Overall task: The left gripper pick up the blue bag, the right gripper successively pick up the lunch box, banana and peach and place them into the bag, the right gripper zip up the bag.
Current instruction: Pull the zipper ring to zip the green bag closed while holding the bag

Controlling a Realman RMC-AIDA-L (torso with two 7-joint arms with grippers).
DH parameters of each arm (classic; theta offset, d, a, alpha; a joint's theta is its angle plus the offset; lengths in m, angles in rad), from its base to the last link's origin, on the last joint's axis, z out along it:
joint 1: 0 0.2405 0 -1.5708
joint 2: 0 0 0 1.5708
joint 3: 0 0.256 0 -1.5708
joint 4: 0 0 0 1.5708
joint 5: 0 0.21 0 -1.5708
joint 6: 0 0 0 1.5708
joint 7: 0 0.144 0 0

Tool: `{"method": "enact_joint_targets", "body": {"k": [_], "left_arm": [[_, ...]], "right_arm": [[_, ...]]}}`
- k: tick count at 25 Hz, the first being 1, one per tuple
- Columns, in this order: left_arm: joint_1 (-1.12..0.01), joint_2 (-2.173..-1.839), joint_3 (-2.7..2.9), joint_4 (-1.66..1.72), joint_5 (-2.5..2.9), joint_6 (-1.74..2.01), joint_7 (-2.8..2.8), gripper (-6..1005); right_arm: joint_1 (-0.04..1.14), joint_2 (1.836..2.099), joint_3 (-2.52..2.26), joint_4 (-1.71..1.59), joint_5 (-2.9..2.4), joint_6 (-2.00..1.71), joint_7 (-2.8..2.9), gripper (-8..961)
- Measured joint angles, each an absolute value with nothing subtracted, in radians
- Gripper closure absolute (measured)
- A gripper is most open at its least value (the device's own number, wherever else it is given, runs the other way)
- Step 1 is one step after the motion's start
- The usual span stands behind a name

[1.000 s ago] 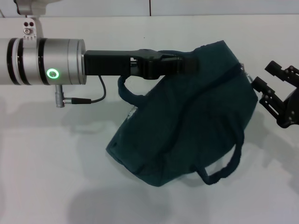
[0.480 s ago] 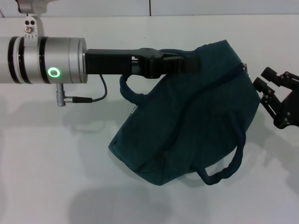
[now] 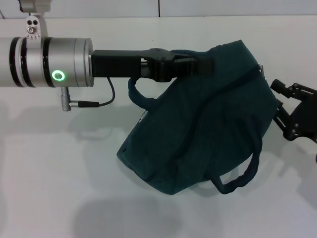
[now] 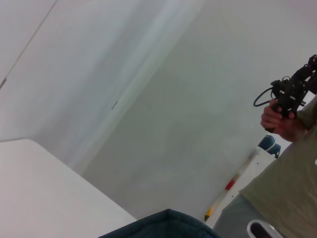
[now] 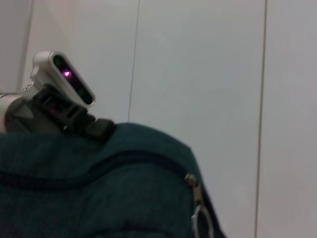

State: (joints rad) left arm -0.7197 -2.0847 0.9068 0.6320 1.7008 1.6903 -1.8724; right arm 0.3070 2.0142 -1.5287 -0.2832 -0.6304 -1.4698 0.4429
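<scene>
Compared with one second earlier, the right gripper (image 3: 283, 105) has moved in slightly toward the bag and now sits lower, with its black fingers (image 3: 278, 86) at the end of the blue bag (image 3: 208, 129); the bag itself has shifted slightly to the right. The right gripper has closed further, most likely pinching the end of the bag. The left gripper (image 3: 200, 67) extends horizontally from the left, pinching the fabric at the upper edge of the bag and holding that side raised, while the lower part of the bag sags onto the white table (image 3: 59, 188). One loop handle (image 3: 136, 96) hangs below the left gripper body; the other handle (image 3: 237, 178) lies on the table at the near side of the bag. In the right wrist view the zipper line runs closed along the top of the bag (image 5: 89, 198), ending at the metal zip pull with its ring (image 5: 199, 218). In the left wrist view only a small edge of the bag (image 4: 163, 225) is visible. Contents of the bag cannot be seen.
</scene>
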Motion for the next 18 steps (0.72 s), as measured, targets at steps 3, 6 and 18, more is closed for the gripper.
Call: {"method": "enact_joint_targets", "body": {"k": [3,6,18], "left_arm": [[-0.72,-2.085,0.909,0.632,1.688,1.69,-1.872,944],[-0.72,-2.085,0.911,0.632,1.685,1.69,-1.871,944],[-0.713,-2.085,0.911,0.626,1.684,1.68,-1.87,944]], "right_arm": [[0.316,2.015,-1.552,-0.283,-0.631,-1.462,0.437,732],[0.325,2.016,-1.581,-0.288,-0.63,-1.461,0.43,743],[0.325,2.017,-1.592,-0.298,-0.618,-1.497,0.425,784]]}}
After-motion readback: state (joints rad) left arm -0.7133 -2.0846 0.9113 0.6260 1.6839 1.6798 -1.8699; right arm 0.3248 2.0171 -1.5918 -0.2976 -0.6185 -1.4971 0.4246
